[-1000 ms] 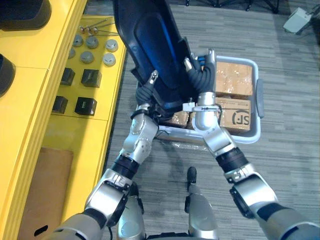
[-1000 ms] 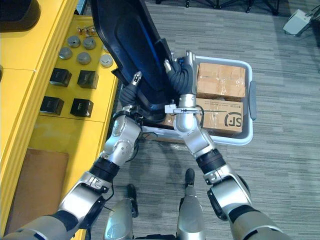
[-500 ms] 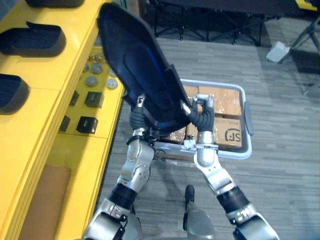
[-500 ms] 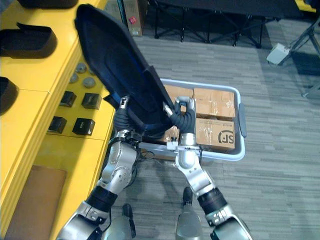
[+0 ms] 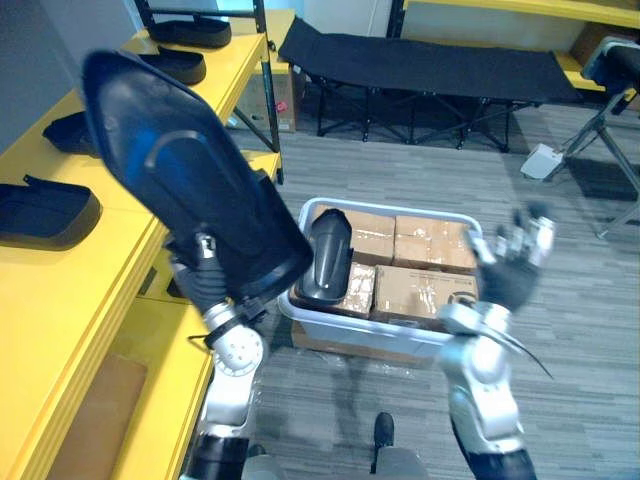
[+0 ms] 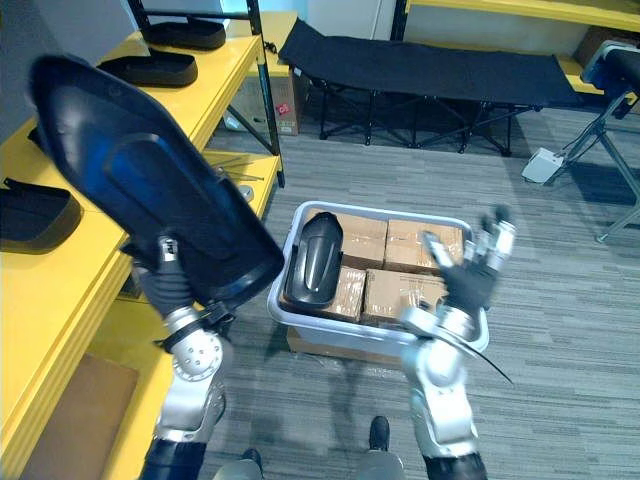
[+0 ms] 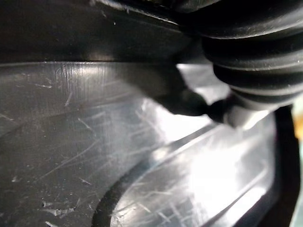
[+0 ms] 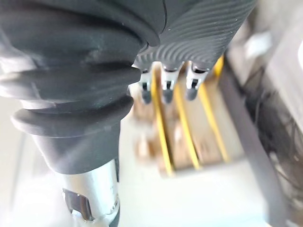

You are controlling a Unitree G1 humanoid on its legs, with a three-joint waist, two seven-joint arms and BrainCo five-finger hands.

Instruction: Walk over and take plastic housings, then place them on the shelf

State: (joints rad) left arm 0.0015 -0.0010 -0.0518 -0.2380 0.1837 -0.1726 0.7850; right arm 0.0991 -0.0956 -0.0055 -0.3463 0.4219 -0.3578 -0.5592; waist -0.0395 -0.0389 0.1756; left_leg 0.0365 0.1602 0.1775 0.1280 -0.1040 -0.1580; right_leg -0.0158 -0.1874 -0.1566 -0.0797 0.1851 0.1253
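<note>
A large dark plastic housing (image 5: 180, 190) is up in the air over the edge of the yellow shelf (image 5: 60, 300), at my left. My left hand (image 5: 203, 283) grips its lower edge from below, thumb clamped on the rim. The left wrist view shows the housing's scratched inner face (image 7: 71, 156) right against that hand. My right hand (image 5: 510, 265) is off the housing, raised over the bin's right side with fingers (image 8: 163, 85) straight and spread, holding nothing. A second, smaller dark housing (image 5: 328, 255) leans inside the white bin (image 5: 292, 306).
Cardboard boxes (image 5: 430, 245) fill the bin on the grey floor. More dark housings (image 5: 45, 208) lie on the yellow shelf, one further back (image 5: 190, 30). A black folding cot (image 5: 420, 65) stands behind the bin and a tripod leg (image 5: 612, 170) at the far right.
My view has tilted up. The right hand let go of the big housing, opened and drew off to the right. The left hand alone swung the housing left toward the shelf.
</note>
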